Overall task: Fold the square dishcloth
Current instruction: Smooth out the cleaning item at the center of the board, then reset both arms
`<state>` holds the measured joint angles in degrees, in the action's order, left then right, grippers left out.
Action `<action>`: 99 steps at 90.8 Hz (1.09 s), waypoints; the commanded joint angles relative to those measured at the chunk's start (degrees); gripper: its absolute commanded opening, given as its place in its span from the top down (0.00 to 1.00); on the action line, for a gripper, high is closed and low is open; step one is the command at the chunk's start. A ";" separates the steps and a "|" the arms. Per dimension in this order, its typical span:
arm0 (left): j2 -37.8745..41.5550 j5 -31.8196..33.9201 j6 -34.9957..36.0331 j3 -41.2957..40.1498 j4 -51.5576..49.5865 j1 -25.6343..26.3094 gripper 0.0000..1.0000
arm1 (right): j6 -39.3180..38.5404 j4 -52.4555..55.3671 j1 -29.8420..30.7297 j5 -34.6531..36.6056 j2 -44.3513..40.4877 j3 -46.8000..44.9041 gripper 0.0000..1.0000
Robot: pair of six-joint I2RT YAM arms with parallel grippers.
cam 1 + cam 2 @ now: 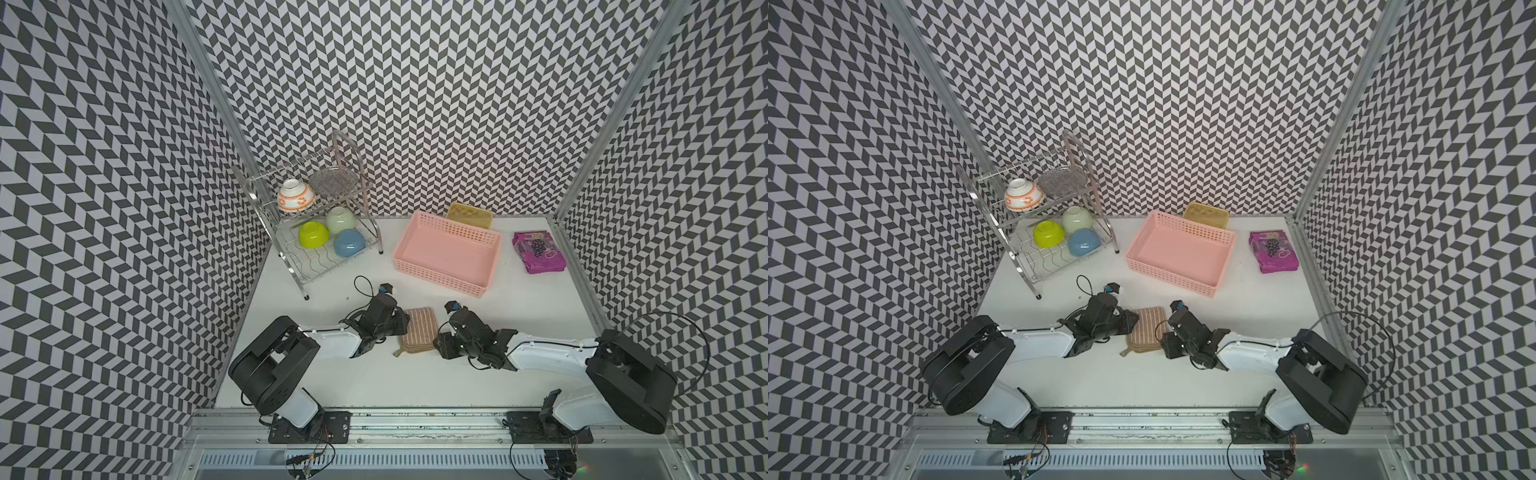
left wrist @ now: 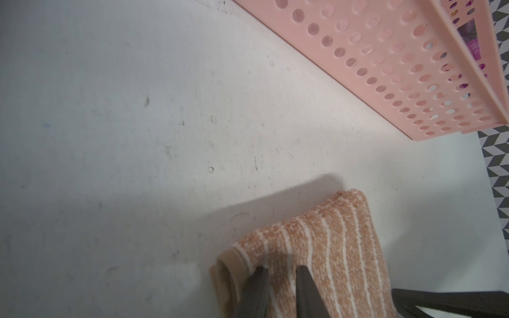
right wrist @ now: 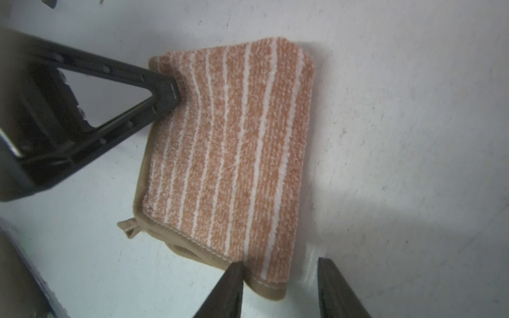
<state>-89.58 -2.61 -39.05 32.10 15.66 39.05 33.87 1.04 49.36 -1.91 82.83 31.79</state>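
Observation:
The square dishcloth (image 1: 417,330) (image 1: 1148,328) lies folded into a small tan, pale-striped rectangle on the white table between both arms. My left gripper (image 1: 405,328) (image 1: 1136,322) (image 2: 281,272) is at its left edge, jaws nearly together and pinching the top layer near a rolled hem. The right wrist view shows that fingertip (image 3: 170,90) pressing a pucker into the dishcloth (image 3: 228,151). My right gripper (image 1: 436,343) (image 3: 280,263) stands open at the cloth's near right corner. One finger touches the hem and the other rests apart over bare table.
A pink basket (image 1: 446,253) (image 2: 385,68) sits just behind the cloth. A yellow tray (image 1: 469,216) is behind it. A wire dish rack (image 1: 291,253) with bowls stands at the back left, and a purple packet (image 1: 538,251) lies at the back right.

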 commanded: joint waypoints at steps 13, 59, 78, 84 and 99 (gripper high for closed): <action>-0.79 -0.50 2.35 3.90 1.11 -1.56 0.70 | -2.01 2.44 0.34 3.46 0.41 5.24 0.53; 16.92 6.02 5.05 10.20 -10.13 -1.94 0.11 | -7.32 11.60 -2.28 26.43 -11.72 17.07 0.28; 20.73 16.25 5.46 10.21 -12.76 -5.46 0.00 | -9.70 9.95 -8.58 34.54 -18.07 16.33 0.12; 21.37 20.16 5.47 9.62 -12.86 -6.64 0.00 | -9.77 9.64 -11.16 36.05 -19.73 15.73 0.06; 22.46 27.53 6.92 5.73 -7.38 -10.42 0.00 | -10.59 8.03 -16.72 39.36 -22.73 13.97 0.00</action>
<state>-68.58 16.43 -34.13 40.66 5.41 30.70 24.73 11.66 35.55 32.64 62.17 47.33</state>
